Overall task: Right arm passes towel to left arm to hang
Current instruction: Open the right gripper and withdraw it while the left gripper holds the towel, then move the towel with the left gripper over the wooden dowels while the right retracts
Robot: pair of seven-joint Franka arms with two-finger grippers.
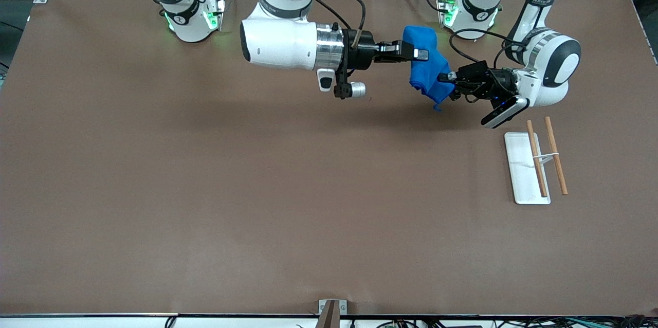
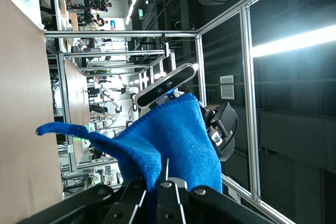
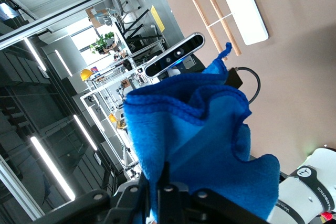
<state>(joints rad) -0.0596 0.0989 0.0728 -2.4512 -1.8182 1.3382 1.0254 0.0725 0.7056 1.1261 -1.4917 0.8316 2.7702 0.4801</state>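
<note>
The bright blue towel [image 1: 427, 70] hangs in the air between the two grippers, over the table near the left arm's base. My right gripper [image 1: 420, 54] is shut on its upper part. My left gripper [image 1: 446, 78] is shut on its lower edge from the left arm's end. In the left wrist view the towel [image 2: 178, 140] fills the space between the shut fingers. In the right wrist view the towel [image 3: 199, 140] is bunched in the shut fingers, and a corner tag points toward the rack.
A white flat base [image 1: 525, 167] with two wooden rods [image 1: 555, 162] on a wire stand sits toward the left arm's end of the table, nearer the front camera than the grippers; it also shows in the right wrist view [image 3: 242, 7]. Brown tabletop [image 1: 257, 189] spreads around.
</note>
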